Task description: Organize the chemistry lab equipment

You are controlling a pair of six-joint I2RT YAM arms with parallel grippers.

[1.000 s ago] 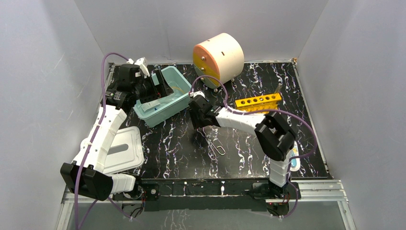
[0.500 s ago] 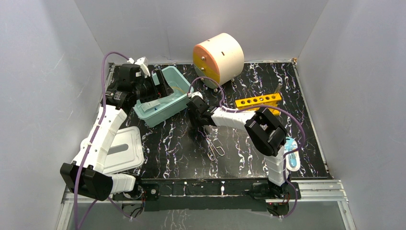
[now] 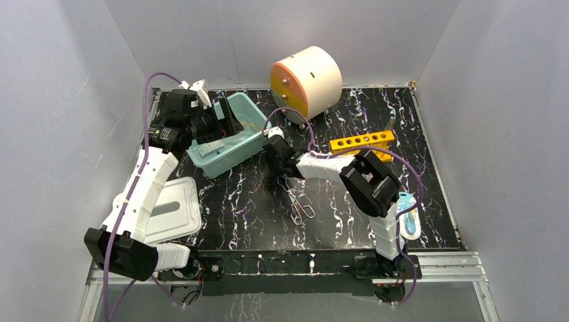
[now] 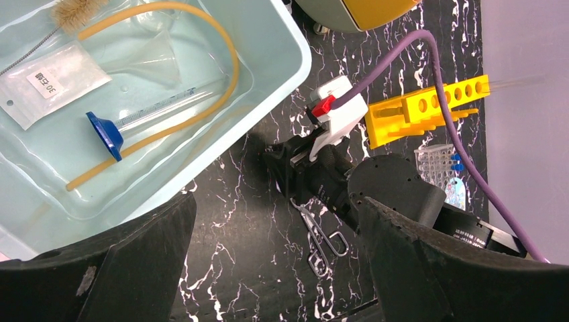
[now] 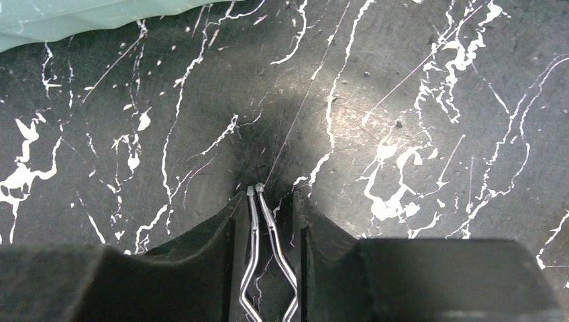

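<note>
Right wrist view: the metal scissor-like forceps lie on the black marbled counter. Their thin tips sit between the two dark fingers of the right end effector, one finger close on each side. Whether the fingers actually clamp them cannot be told. The left end effector hangs spread wide, released, over the pale teal bin.

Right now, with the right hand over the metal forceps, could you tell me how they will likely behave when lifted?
The forceps look like stiff thin steel, so they should not droop. Gripped near the tips, where the right hand straddles them, the ring handles would probably swing down. Thin shiny arms may also slip or scissor shut.
</note>
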